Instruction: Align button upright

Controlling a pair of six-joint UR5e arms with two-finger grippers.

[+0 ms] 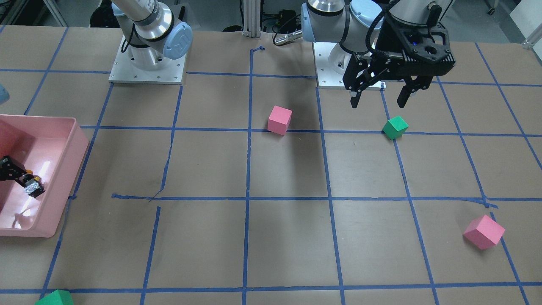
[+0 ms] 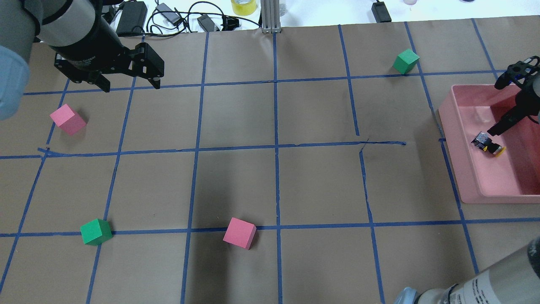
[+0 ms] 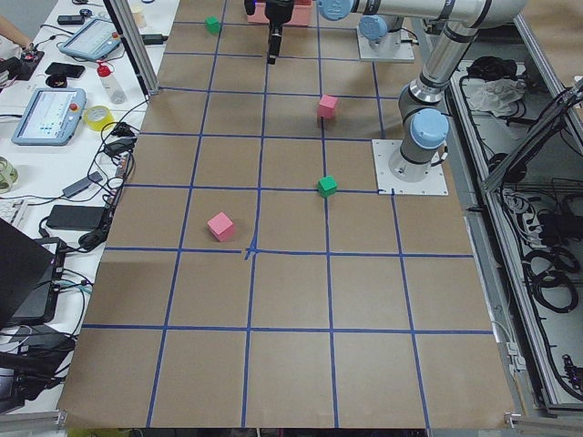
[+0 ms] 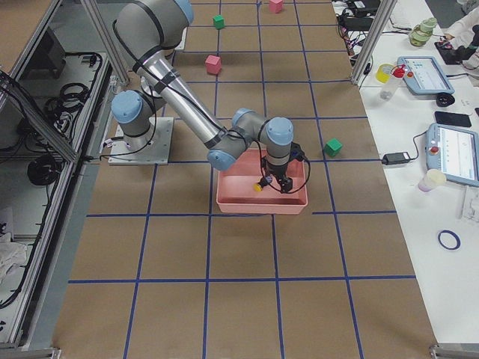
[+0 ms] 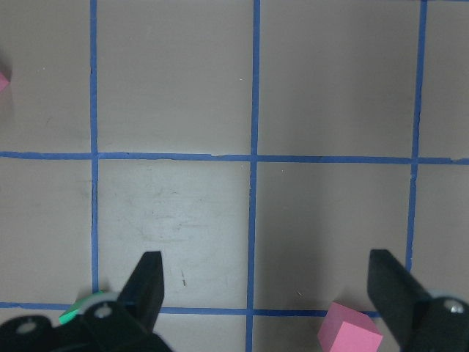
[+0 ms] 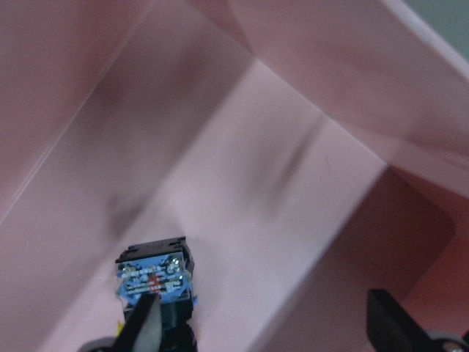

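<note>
The button (image 2: 487, 143) lies on its side on the floor of the pink tray (image 2: 464, 169), its yellow cap (image 2: 498, 150) pointing sideways. In the right wrist view its black body (image 6: 152, 279) shows its blue terminal end. My right gripper (image 6: 271, 323) is open and low inside the tray. One of its fingers (image 6: 143, 323) is right against the button and the other stands far to the side. My left gripper (image 2: 130, 86) is open and empty, high over the table's far side near a green cube (image 1: 395, 127).
Loose cubes lie on the taped brown table: a pink one (image 2: 239, 233) near the middle, a pink one (image 2: 68, 119) and a green one (image 2: 96, 232) on my left, and a green one (image 2: 406, 61) beyond the tray. The tray walls (image 6: 366, 81) close in around my right gripper.
</note>
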